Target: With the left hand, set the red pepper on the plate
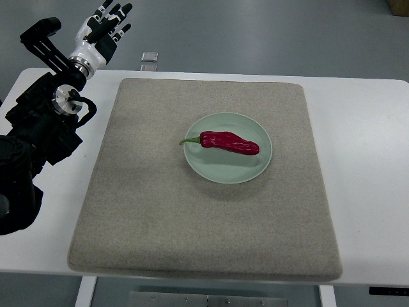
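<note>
Left arm (38, 128): black, jointed, enters from the picture's left edge and runs up toward 11 o'clock.
Left wrist (82, 61): silver ring between black forearm and white palm.
Left hand (102, 29): at the far upper left, around 11 o'clock; fingers (118, 9) spread and extended toward 1 o'clock, holding nothing.
Right arm: out of view.

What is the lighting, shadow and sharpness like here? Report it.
Top view: even, soft overhead light, no glare on the plate; the pepper is sharp with only a faint shadow; a soft shadow lies under the plate's near rim on the mat; the left robot hand looks crisp, not blurred.
</note>
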